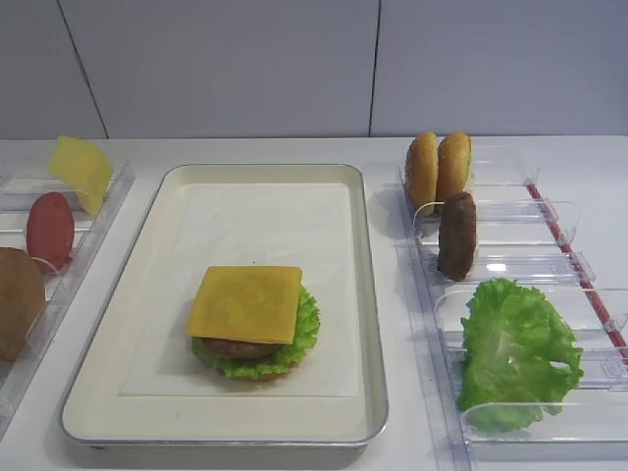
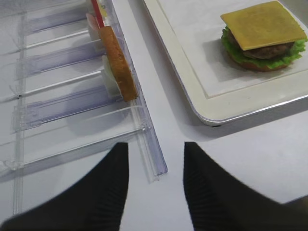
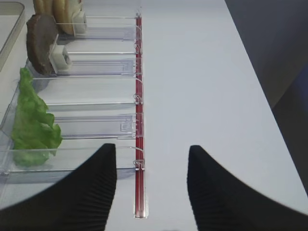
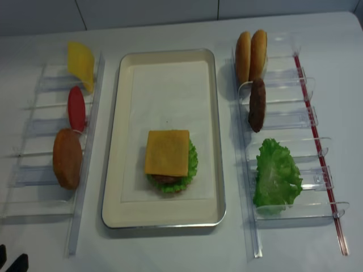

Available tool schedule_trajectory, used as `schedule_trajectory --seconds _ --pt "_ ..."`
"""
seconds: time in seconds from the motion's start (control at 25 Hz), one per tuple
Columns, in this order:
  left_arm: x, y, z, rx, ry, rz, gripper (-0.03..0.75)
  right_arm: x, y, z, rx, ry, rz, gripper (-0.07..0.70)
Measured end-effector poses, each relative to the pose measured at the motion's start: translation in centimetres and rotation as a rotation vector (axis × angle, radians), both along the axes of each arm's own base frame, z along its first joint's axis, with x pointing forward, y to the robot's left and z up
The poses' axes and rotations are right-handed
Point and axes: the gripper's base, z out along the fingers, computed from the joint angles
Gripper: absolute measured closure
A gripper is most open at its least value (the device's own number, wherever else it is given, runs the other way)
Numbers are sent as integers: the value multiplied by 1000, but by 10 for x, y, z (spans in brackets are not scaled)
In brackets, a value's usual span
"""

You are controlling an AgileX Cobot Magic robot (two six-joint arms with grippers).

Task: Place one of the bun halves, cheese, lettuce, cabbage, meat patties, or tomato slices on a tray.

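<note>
On the cream-white tray (image 1: pixel 365 257) sits a stack: a bun half at the bottom, lettuce (image 1: pixel 307 329), a meat patty (image 1: pixel 235 347) and the orange cheese (image 1: pixel 245 303) on top. The left wrist view shows the same cheese (image 2: pixel 263 24) at the upper right. My left gripper (image 2: pixel 155 147) is open and holds nothing. It hovers over bare table at the near end of the left rack, short of the tray's near-left corner. My right gripper (image 3: pixel 151 149) is also open and holds nothing, above the near end of the right rack's red strip (image 3: pixel 139 120).
The clear left rack (image 1: pixel 93 231) holds a pale yellow slice (image 1: pixel 80 172), a tomato slice (image 1: pixel 49 230) and a bun half (image 1: pixel 18 302). The clear right rack (image 1: pixel 549 235) holds two bun halves (image 1: pixel 438 169), a meat patty (image 1: pixel 457 235) and lettuce (image 1: pixel 515 353).
</note>
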Motion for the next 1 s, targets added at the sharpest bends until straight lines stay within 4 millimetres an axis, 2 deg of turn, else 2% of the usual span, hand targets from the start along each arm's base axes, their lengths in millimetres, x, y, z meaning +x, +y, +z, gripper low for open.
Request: schedule_trajectory --seconds 0.2,0.56,1.0 --pt "0 0 0 0 0 4 461 0 0 0 0 0 0 286" --pt "0 -1 0 1 -2 121 461 0 0 0 0 0 0 286" --pt "0 -1 0 1 -4 122 461 0 0 0 0 0 0 286"
